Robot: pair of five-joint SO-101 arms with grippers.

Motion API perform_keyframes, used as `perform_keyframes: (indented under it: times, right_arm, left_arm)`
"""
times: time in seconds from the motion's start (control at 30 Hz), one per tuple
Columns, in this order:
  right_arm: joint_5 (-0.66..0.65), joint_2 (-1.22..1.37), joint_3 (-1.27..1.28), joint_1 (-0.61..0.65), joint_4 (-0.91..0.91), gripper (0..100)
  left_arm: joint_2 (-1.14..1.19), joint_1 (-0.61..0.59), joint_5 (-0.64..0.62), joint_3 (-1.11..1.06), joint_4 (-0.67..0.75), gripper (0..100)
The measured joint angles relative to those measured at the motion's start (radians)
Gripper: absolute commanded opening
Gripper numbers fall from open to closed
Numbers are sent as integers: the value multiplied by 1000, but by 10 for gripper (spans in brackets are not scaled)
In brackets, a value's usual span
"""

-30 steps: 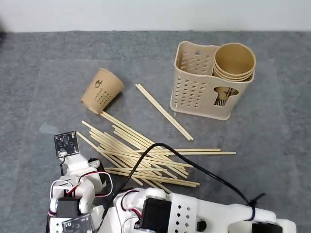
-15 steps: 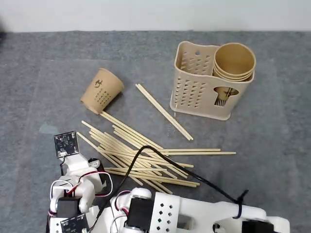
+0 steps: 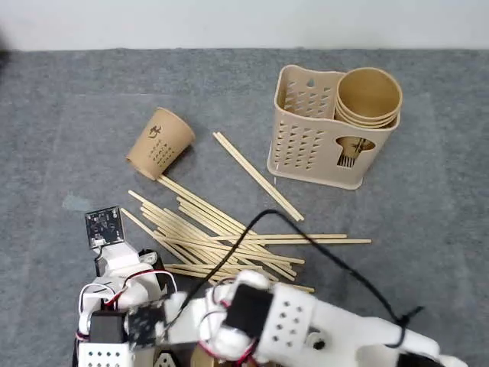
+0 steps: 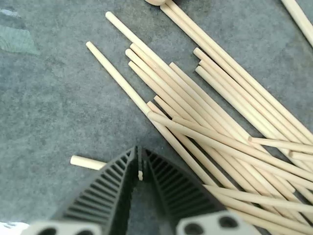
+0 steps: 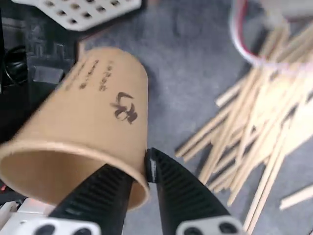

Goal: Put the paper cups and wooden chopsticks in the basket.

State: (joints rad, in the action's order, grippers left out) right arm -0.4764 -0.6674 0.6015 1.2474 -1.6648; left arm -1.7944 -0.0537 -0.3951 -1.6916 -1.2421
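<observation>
At the near edge of the table, down by the arm bases, my R gripper (image 5: pixel 131 166) has a paper cup (image 5: pixel 83 127) by the rim. The fingers are clamped on the cup wall, one inside the mouth and one outside, w/ only the wall's thickness btwn them. The cup is tilted, mouth twd my wrist cam and base pointing away. Can't tell if it touches the grey mat (image 5: pixel 195 63). The chopsticks (image 5: pixel 254 122) lie fanned out on the mat just beside it.

My L gripper (image 4: pixel 138 149) sits low over the near-left end of that pile. Its fingers are drawn together to a hairline slit, w/ nothing pinched that I can make out. A single stick (image 4: pixel 85 162) lies crosswise under them, one end poking out to the side and a sliver showing thru the slit. Can't tell if the tips touch the mat.

From the high cam, the pile spreads across mid-table, most sticks slanting and a few lying level along its R side. A separate pair (image 3: pixel 256 174) lies apart from the rest, running diagonally, w/ the basket (image 3: pixel 306 145) near it but not touching. The basket stands upright at far R, w/ stacked cups (image 3: pixel 369 95) in its R compartment. A loose cup (image 3: pixel 160 144) lies on its side at far L, base just beside the far ends of the sticks, mouth facing away from me.
</observation>
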Motion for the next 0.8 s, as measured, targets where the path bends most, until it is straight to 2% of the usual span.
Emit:
perform_keyframes:
  times: [0.23, 0.47, 0.57, 0.8]
  right_arm:
    - [0, -149, -26, -112, -89, 9]
    - [-5, -164, -206, -331, -89, 9]
    - [-51, -164, -296, -407, -89, 9]
    - [-173, -166, -508, -712, -54, 9]
  left_arm:
    - [0, 0, 0, 0, 0, 14]
    - [0, 0, 0, 0, 0, 14]
    - [0, 0, 0, 0, 0, 14]
    - [0, 0, 0, 0, 0, 14]
